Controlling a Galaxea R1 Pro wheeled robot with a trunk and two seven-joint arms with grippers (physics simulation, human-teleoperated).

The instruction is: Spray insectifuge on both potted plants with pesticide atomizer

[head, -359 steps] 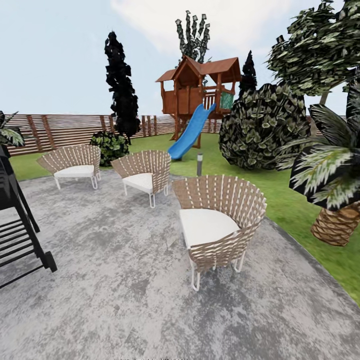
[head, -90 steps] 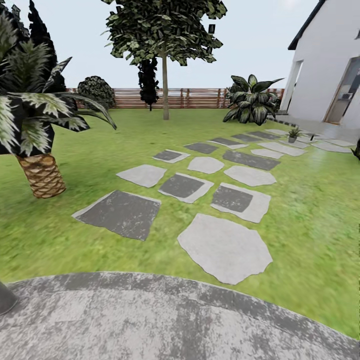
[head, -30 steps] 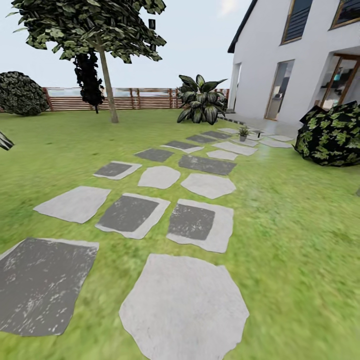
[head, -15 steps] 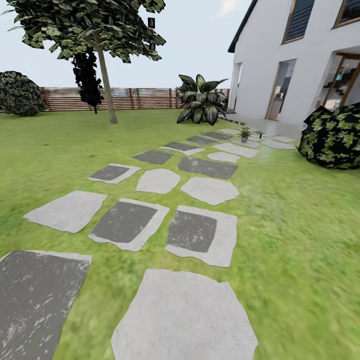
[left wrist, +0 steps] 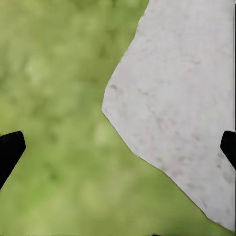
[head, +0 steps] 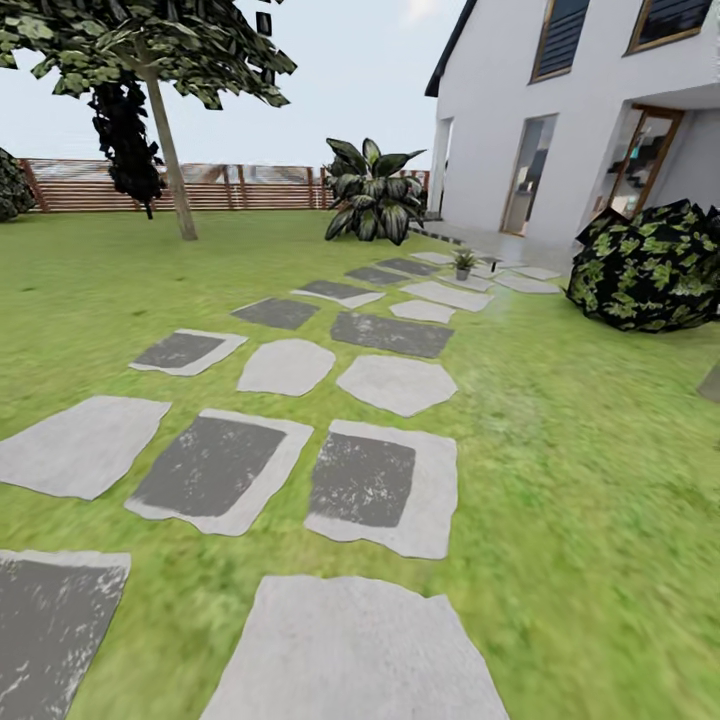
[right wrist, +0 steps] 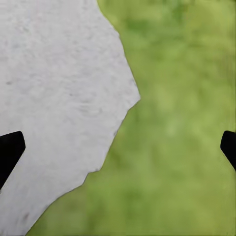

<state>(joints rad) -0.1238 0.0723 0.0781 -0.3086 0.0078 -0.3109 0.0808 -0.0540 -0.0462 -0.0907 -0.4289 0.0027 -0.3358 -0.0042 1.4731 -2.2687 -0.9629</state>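
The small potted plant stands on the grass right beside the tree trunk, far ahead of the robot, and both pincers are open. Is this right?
Not quite. In the head view the small potted plant stands far ahead on the stepping stones near the house, well apart from the tree trunk. Both pincers are open, as the wrist views show.

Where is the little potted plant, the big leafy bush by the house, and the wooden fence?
potted plant (head: 462, 263), head view, on its green leaves above the grey pot.
big leafy bush (head: 648, 266), head view, on the middle of its foliage.
wooden fence (head: 260, 187), head view, on the horizontal slats.
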